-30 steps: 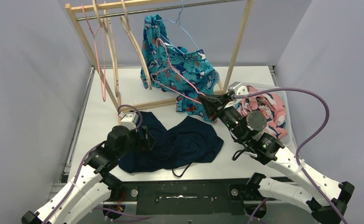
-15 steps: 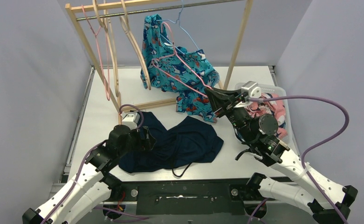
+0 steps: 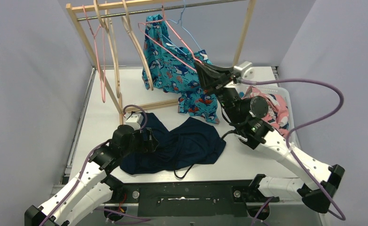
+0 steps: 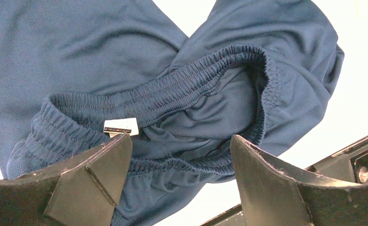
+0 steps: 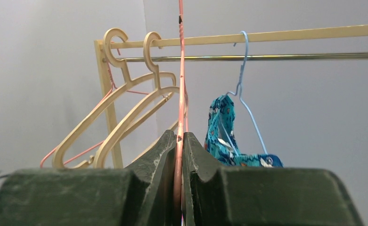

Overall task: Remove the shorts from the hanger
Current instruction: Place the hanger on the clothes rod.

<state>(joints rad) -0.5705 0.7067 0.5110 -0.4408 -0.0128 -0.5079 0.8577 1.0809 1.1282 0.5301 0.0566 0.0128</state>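
Currently our right gripper point(image 5: 180, 137) is pinched tight on the thin wire of the pink hanger point(image 5: 180, 66), held up high towards the rail point(image 5: 290, 56). Our left gripper point(image 4: 179, 143) hangs with its jaws wide over the waistband of the navy shorts point(image 3: 186, 141), which lie crumpled on the table point(image 3: 102, 127), off any hanger. The teal shorts point(image 3: 165, 70) are the one pair on the rack, draped from the blue hanger point(image 5: 242, 70), and the floral shorts point(image 3: 273, 108) sit in the basket point(image 3: 285, 94) at the right. We judge the step in hand to be hanging the empty pink hanger on the rail. To do it well we should bring the hook slowly over the rail, watch that its hook or shoulder does not snag the teal fabric or the blue hanger, and steer wide of the wooden hangers point(image 5: 125, 92) beside it. The pink wire does not pass through the teal shorts but only lies in front of them. We cannot see where its hook ends, since the wrist view cuts it off at the top, or what else lies in the basket under the floral pair.
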